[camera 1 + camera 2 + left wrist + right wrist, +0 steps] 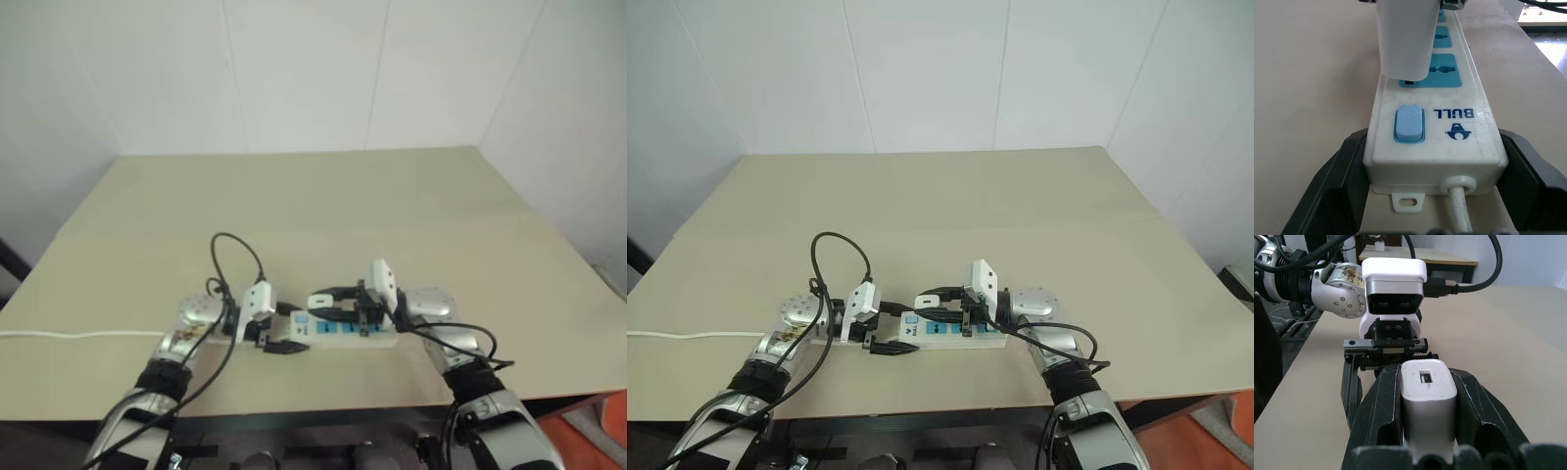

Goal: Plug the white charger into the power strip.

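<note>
The power strip point(345, 339) lies near the table's front edge, a long white bar with blue socket faces and a blue switch point(1409, 122). My left gripper point(283, 329) is shut on the strip's cord end, one black finger point(1339, 171) against each side. My right gripper point(1427, 377) is shut on the white charger point(1428, 399), reaching in from the right. In the left wrist view the white charger point(1403, 39) stands upright over the socket nearest the switch. Its lower end is at the socket face, and I cannot tell how deep the prongs sit.
The strip's thin white cord point(59, 335) runs left along the beige table point(323, 206) to its edge. A black cable point(235, 257) loops up above my left wrist. White walls stand behind, and an orange object point(588, 431) sits below the table's front right corner.
</note>
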Controlling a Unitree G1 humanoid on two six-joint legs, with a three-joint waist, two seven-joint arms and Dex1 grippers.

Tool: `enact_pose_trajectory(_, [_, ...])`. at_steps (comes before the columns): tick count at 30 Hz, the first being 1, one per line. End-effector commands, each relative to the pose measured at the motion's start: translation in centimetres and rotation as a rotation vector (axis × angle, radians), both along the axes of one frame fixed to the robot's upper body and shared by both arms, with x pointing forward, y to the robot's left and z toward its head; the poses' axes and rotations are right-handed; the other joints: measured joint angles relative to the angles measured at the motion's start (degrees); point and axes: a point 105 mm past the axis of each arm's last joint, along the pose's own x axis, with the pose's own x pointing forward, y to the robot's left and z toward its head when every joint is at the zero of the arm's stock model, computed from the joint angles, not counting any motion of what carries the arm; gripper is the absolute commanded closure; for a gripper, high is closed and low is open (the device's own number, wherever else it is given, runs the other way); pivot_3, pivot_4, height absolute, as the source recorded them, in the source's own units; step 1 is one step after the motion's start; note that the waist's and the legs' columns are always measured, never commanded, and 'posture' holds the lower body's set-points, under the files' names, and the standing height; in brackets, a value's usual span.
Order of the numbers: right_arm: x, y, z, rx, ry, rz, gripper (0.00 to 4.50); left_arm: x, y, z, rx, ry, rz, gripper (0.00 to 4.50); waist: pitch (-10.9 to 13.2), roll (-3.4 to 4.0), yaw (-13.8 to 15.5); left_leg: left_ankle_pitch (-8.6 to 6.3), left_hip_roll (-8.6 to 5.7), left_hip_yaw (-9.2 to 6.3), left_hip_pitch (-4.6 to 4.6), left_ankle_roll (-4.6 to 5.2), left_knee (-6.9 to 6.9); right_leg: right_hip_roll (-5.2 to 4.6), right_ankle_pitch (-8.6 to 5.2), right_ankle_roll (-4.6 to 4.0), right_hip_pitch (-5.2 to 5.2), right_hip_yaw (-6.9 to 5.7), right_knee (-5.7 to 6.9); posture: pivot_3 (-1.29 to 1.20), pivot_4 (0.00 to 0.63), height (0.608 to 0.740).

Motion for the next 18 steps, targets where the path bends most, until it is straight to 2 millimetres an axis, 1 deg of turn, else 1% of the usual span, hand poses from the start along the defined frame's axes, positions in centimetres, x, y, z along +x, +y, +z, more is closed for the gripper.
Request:
enact_pose_trajectory(1, [0.1, -1.7, -1.9, -0.052, 0.038, -0.041, 3.35, -0.7, 0.7, -0.7, 0.038, 0.019, -0.013, 1.2, 0.0, 0.0, 0.01, 0.0, 0.0, 0.0, -0.01, 0.0, 0.0, 0.0, 0.0, 0.0, 0.0, 0.0, -0.01, 0.0, 0.15, 0.74])
enact_pose_trajectory(8, [0.8, -3.6, -3.1, -0.094, 0.077, -0.094, 3.35, -0.5, 1.1, -0.6, 0.046, 0.015, -0.003, 1.2, -0.02, -0.03, 0.13, 0.0, -0.01, 0.0, 0.0, 0.0, -0.01, -0.01, -0.01, 0.0, 0.02, 0.0, -0.03, 0.0, 0.15, 0.74])
enact_pose_trajectory(18, [1.6, -5.2, -4.0, -0.142, 0.129, -0.129, 3.35, -0.4, 1.5, -0.3, 0.051, 0.006, 0.006, 1.2, -0.12, -0.18, 0.15, 0.0, -0.01, 0.0, 0.04, 0.0, -0.01, -0.02, -0.01, 0.0, 0.06, 0.0, -0.03, 0.0, 0.15, 0.74])
